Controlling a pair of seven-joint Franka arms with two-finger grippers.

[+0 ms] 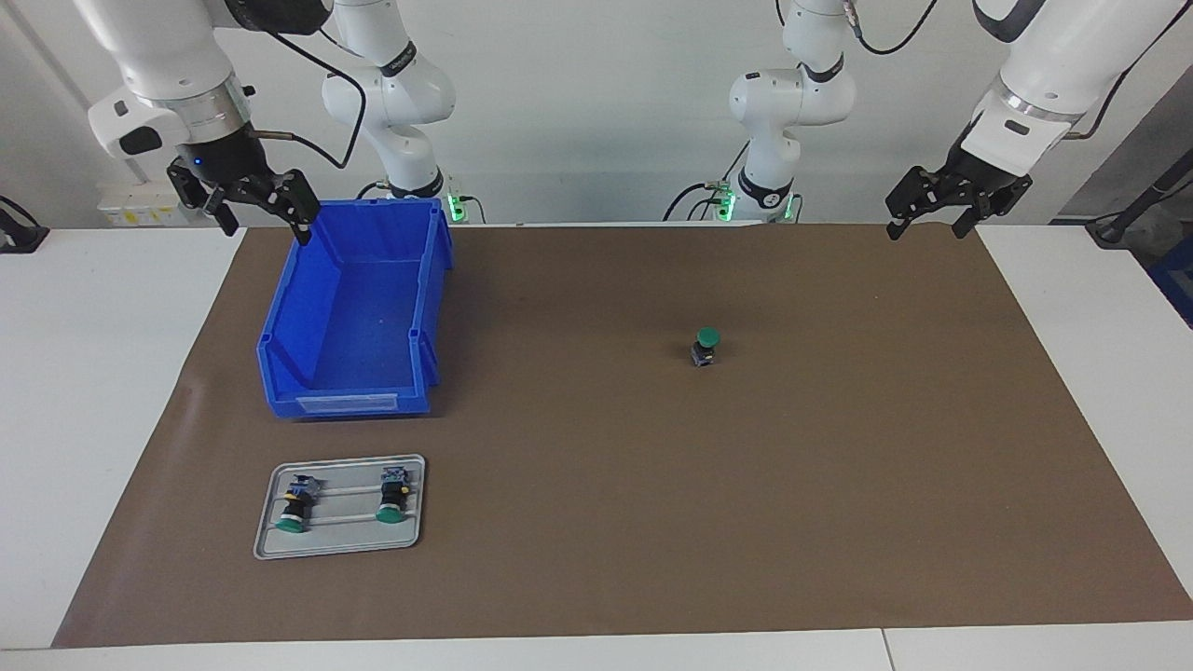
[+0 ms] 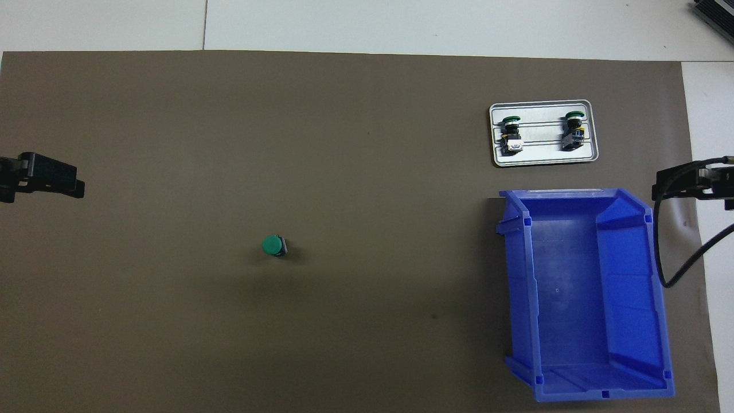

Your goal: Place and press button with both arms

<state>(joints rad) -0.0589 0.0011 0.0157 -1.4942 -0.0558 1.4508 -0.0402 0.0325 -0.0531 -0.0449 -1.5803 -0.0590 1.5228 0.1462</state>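
Observation:
The button (image 1: 706, 347) stands upright on the brown mat with its green cap (image 2: 273, 245) on top, toward the left arm's end of the table. It stands alone, and neither gripper touches it. My left gripper (image 1: 926, 227) hangs open and empty above the mat at its own end, well away from the button; at the overhead view's edge only the left gripper's tip (image 2: 53, 179) shows. My right gripper (image 1: 266, 226) is open and empty in the air above the rim of the blue bin (image 1: 434, 280).
The blue bin (image 2: 519, 287) is empty and sits at the right arm's end. Farther from the robots lies a grey tray (image 1: 340, 543) with two more buttons (image 2: 511, 132) (image 2: 574, 129) on their sides. Brown mat (image 1: 596, 485) covers most of the table.

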